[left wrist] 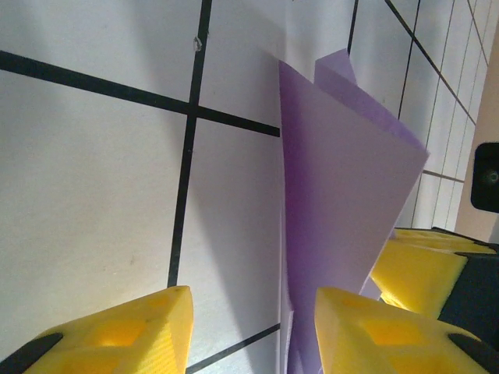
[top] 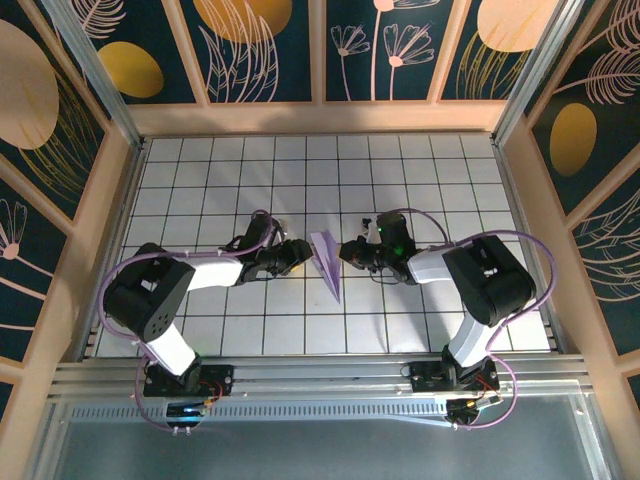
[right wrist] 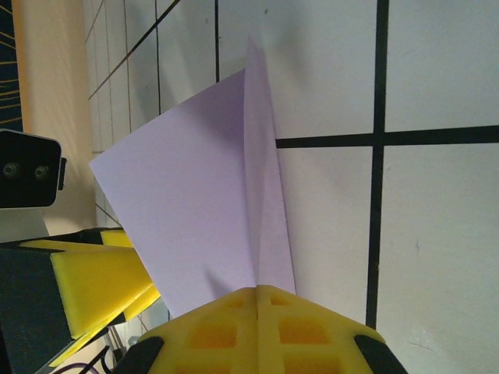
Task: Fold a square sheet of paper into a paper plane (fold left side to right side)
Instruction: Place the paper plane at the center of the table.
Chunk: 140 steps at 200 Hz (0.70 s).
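The lavender paper plane (top: 326,262) lies folded into a slim pointed shape in the middle of the grid table, point toward the near edge. My left gripper (top: 297,256) is at its left side. In the left wrist view its jaws (left wrist: 251,302) stand apart, and one wing of the paper (left wrist: 343,179) rises beside the right finger (left wrist: 366,327). From the right, my right gripper (top: 351,251) meets the plane. Its fingertips (right wrist: 257,291) are shut together where the paper's crease (right wrist: 234,195) runs into them.
The white grid table (top: 450,180) extends on all sides of the plane, ringed by wood-framed patterned walls (top: 320,50). A metal rail (top: 320,375) carries both arm bases along the near edge.
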### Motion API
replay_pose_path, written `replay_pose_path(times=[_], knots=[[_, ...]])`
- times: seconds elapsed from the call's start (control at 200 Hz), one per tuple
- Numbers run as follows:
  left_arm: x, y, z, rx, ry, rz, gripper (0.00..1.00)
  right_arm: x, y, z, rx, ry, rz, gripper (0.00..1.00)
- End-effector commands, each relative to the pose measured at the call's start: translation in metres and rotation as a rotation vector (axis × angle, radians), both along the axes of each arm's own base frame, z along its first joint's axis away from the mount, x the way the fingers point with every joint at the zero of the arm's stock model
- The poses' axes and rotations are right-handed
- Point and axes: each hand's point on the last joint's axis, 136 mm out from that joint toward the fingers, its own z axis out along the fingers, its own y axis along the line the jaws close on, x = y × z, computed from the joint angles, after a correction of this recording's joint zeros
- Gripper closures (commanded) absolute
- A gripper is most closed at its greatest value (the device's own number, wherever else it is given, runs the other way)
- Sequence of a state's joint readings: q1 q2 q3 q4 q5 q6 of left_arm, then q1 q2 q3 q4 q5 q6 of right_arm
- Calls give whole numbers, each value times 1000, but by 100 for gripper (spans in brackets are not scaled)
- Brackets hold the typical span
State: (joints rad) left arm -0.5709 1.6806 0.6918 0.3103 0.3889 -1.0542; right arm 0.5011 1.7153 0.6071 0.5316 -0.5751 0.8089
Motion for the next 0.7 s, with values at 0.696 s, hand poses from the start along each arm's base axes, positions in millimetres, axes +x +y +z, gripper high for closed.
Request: replay_pose_path(times=[0.696], knots=[[9,-26,-8,-70,10,-49,68,-3,1,-9,-5,23,8,100]])
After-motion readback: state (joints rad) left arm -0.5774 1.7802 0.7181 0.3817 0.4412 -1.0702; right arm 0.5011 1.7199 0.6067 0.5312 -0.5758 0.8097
